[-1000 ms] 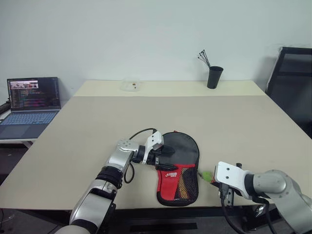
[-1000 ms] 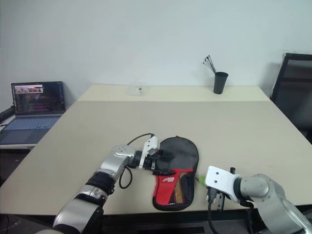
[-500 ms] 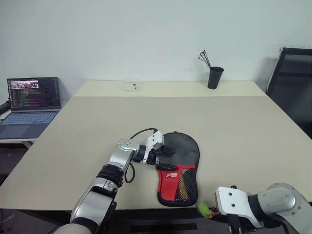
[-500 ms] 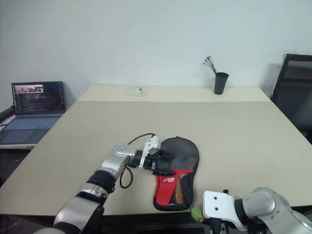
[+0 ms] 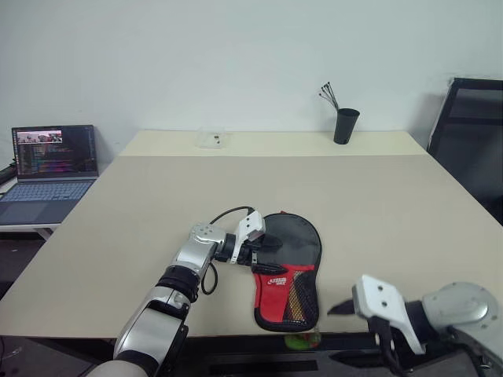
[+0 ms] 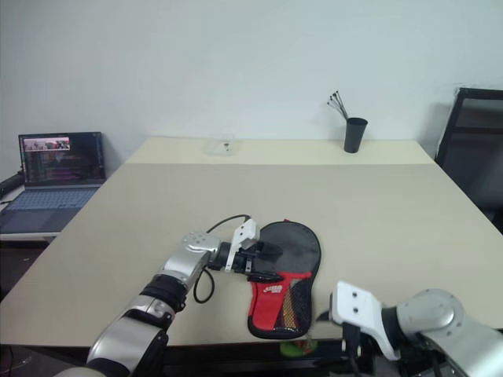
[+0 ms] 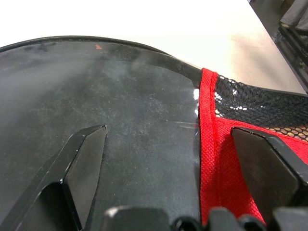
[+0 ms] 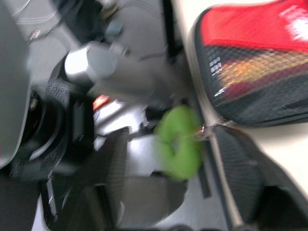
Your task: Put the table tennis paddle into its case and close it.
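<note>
The case (image 5: 288, 271) lies at the table's (image 5: 377, 212) near edge, its green ball (image 5: 300, 340) dangling below that edge. The left end effector (image 5: 263, 251) rests spread wide on the case's black top. The right end effector (image 8: 173, 192), beside the ball, stands released.

Silver arms, white wrists, black fingers (image 7: 86, 159)

A black cylindrical cup (image 5: 346, 125) of thin dark sticks stood near the beige table's (image 5: 393, 196) far edge; a small clear plastic box (image 5: 211, 139) sat there too.
</note>
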`<state>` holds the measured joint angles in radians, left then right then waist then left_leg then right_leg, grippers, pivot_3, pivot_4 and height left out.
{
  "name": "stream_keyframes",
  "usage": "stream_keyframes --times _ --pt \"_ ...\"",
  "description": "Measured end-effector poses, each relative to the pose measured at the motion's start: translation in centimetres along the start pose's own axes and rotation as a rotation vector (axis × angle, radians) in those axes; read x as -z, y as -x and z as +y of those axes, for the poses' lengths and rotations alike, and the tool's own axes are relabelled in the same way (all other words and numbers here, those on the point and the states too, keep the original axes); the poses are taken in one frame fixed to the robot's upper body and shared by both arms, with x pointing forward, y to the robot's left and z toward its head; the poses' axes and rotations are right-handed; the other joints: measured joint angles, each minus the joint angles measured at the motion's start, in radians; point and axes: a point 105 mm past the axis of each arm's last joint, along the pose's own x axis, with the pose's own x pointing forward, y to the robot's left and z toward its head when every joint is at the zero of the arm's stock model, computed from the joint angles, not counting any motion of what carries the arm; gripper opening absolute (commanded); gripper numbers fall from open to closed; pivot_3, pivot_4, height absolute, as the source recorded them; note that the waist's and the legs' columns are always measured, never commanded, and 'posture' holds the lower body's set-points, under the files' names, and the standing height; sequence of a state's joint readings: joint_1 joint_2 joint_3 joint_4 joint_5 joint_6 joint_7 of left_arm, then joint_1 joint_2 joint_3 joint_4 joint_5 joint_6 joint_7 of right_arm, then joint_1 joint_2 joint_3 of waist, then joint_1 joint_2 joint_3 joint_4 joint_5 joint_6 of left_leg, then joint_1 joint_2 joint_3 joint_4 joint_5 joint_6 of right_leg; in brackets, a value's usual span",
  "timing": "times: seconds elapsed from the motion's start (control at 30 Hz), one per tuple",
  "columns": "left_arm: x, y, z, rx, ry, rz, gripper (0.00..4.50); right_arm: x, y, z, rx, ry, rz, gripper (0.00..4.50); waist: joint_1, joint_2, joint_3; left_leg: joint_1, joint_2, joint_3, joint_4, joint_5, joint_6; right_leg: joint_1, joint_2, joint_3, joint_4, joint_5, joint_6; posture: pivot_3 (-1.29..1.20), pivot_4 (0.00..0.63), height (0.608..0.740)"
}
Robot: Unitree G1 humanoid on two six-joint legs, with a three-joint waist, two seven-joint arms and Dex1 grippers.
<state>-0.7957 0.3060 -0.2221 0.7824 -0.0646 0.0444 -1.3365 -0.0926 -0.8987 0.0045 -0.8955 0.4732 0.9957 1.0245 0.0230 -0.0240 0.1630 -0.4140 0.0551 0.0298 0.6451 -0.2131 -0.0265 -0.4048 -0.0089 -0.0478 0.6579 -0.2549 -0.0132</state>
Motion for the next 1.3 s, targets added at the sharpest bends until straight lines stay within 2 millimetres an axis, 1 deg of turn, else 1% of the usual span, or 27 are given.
stream_keyframes --times 0.07,0.1,0.2,0.23,0.4,0.5,0.6,0.67,0.73,0.77,0.87,0.97,1.07,1.17,1.23,1.3 --pt "0.0 0.0 0.0 -0.003 0.000 -0.001 4.50 -1.0 0.5 -1.7 0.063 -0.026 -0.041 3.71 0.000 0.000 0.000 0.000 0.000 0.000 0.000 0.000 0.000 0.000 -0.001 0.000 0.000 0.000 -0.001 0.00 0.150 0.740" --pt "0.0 -0.1 0.0 -0.003 -0.001 -0.003 4.50 -1.3 0.7 -3.0 0.114 -0.047 -0.064 3.71 0.000 0.000 0.000 0.000 -0.001 0.000 0.000 0.000 0.000 0.000 -0.002 0.000 0.000 -0.001 -0.001 0.00 0.150 0.740" --pt "-0.3 -0.2 -0.1 -0.003 -0.014 -0.009 4.50 -1.5 1.0 -6.1 0.223 -0.103 -0.120 3.71 0.001 0.000 0.000 0.000 -0.004 0.001 -0.001 0.000 0.000 0.000 -0.004 0.000 0.000 -0.001 -0.001 0.00 0.150 0.740" --pt "-0.4 -0.2 -0.1 -0.003 -0.016 -0.011 4.50 -1.6 1.1 -6.9 0.251 -0.116 -0.138 3.71 0.000 0.000 0.000 -0.001 -0.005 0.001 -0.001 0.000 0.000 0.000 -0.004 0.000 0.000 0.001 0.002 0.00 0.150 0.740" --pt "-0.8 -0.1 -0.2 -0.029 -0.008 -0.038 4.50 -0.7 1.4 -9.8 0.299 -0.154 -0.218 3.71 0.000 -0.001 0.001 -0.003 -0.007 0.002 -0.001 0.000 0.001 -0.001 -0.005 0.002 0.000 0.002 0.007 0.00 0.150 0.740" --pt "-1.0 0.3 -0.2 -0.073 0.011 -0.060 4.50 -0.5 1.4 -11.8 0.321 -0.144 -0.283 3.71 -0.005 -0.001 0.004 -0.003 -0.007 0.002 -0.001 0.000 0.002 -0.002 -0.005 0.004 0.001 0.002 0.007 0.00 0.150 0.740" --pt "-1.2 1.1 -0.4 -0.129 0.005 -0.083 4.50 -1.3 1.2 -13.7 0.330 -0.161 -0.373 3.71 -0.012 -0.003 0.009 -0.003 -0.007 0.002 -0.001 0.000 0.002 -0.003 -0.004 0.005 0.002 0.002 0.007 0.00 0.150 0.740" --pt "-1.6 2.1 -0.4 -0.196 -0.001 -0.117 4.50 -1.8 1.2 -15.2 0.352 -0.164 -0.420 3.71 -0.021 -0.004 0.012 -0.003 -0.006 0.002 -0.002 0.000 0.002 -0.004 -0.004 0.006 0.003 0.002 0.007 0.00 0.150 0.740" --pt "-2.4 3.4 -0.2 -0.293 -0.008 -0.168 4.50 -1.4 1.5 -16.6 0.385 -0.152 -0.424 3.71 -0.024 -0.005 0.014 -0.003 -0.006 0.002 -0.002 0.000 0.002 -0.005 -0.004 0.006 0.004 0.002 0.008 0.00 0.150 0.740" --pt "-2.7 4.0 -0.1 -0.330 -0.007 -0.188 4.50 -1.1 1.5 -17.0 0.397 -0.150 -0.417 3.71 -0.024 -0.005 0.014 -0.003 -0.006 0.002 -0.003 0.000 0.002 -0.005 -0.004 0.006 0.004 0.001 0.008 0.00 0.150 0.740" --pt "-3.6 6.7 0.0 -0.468 0.012 -0.266 4.50 0.7 1.2 -17.7 0.398 -0.152 -0.367 3.71 -0.025 -0.004 0.015 -0.003 -0.006 0.003 -0.003 0.000 0.002 -0.005 -0.004 0.007 0.004 0.001 0.009 0.00 0.150 0.740" --pt "-4.0 8.0 -0.7 -0.526 -0.011 -0.276 4.50 2.3 1.4 -18.0 0.396 -0.165 -0.334 3.71 -0.023 -0.004 0.015 -0.003 -0.006 0.004 -0.003 0.000 0.002 -0.005 -0.006 0.008 0.004 0.001 0.009 0.00 0.150 0.740" --pt "-3.9 8.8 -1.2 -0.559 -0.012 -0.265 4.50 3.5 2.4 -18.6 0.424 -0.168 -0.298 3.71 -0.023 -0.004 0.016 -0.003 -0.007 0.004 -0.002 0.000 0.002 -0.005 -0.006 0.008 0.004 0.001 0.009 0.00 0.150 0.740" --pt "-4.4 9.2 -1.2 -0.590 -0.026 -0.266 4.50 3.6 3.3 -19.3 0.451 -0.159 -0.290 3.71 -0.024 -0.004 0.016 -0.002 -0.007 0.004 -0.001 0.000 0.002 -0.005 -0.006 0.009 0.005 0.002 0.010 0.00 0.150 0.740" --pt "-3.8 9.7 -1.4 -0.607 -0.023 -0.244 4.50 3.0 3.8 -19.3 0.461 -0.133 -0.296 3.71 -0.025 -0.004 0.016 -0.001 -0.006 0.004 -0.002 0.000 0.002 -0.005 -0.006 0.009 0.005 0.002 0.009 0.00 0.150 0.740" --pt "-3.0 10.0 -1.4 -0.629 -0.001 -0.229 4.50 3.0 4.1 -19.2 0.468 -0.123 -0.285 3.71 -0.025 -0.004 0.016 -0.002 -0.006 0.004 -0.003 0.000 0.002 -0.006 -0.005 0.009 0.005 0.001 0.009 0.00 0.150 0.740"
